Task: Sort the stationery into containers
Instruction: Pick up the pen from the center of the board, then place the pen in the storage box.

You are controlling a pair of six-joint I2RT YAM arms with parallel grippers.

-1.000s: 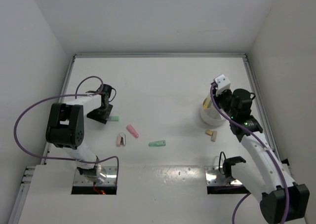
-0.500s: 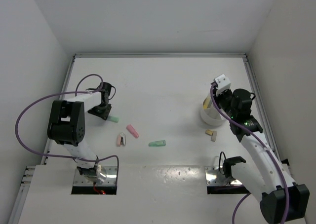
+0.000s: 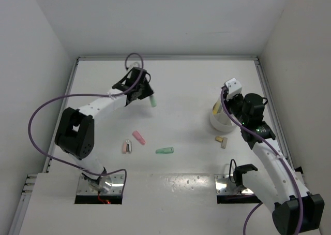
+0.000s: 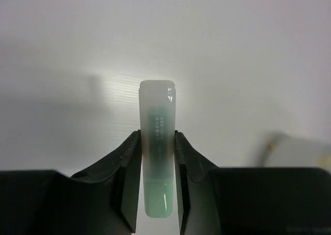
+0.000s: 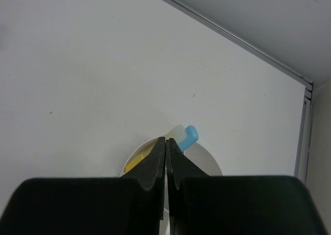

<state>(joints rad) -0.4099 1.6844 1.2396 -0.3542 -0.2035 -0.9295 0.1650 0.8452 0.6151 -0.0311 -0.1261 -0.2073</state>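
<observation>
My left gripper (image 3: 146,95) is shut on a pale green stick (image 3: 152,101), held off the table at the back, left of centre. In the left wrist view the green stick (image 4: 158,152) stands lengthwise between the black fingers (image 4: 129,157). My right gripper (image 5: 165,140) is shut with nothing in it, hovering over the round white tub (image 5: 209,157) at the right (image 3: 220,122). A blue-capped clear bottle (image 5: 187,136) and a yellow stick (image 5: 133,164) lie in the tub. On the table lie a pink stick (image 3: 138,137), a pink-and-white piece (image 3: 126,146), another green stick (image 3: 164,150) and a tan block (image 3: 221,141).
White walls close the table at the back and both sides, with a metal rail (image 3: 165,58) along the far edge. The arms' base plates (image 3: 101,186) sit at the near edge. The left arm's purple cable (image 3: 51,105) loops over the left side.
My left gripper closed on the green stick at the left of the table, lifted it and swung it toward the back centre. My right gripper closed fully above the tub.
</observation>
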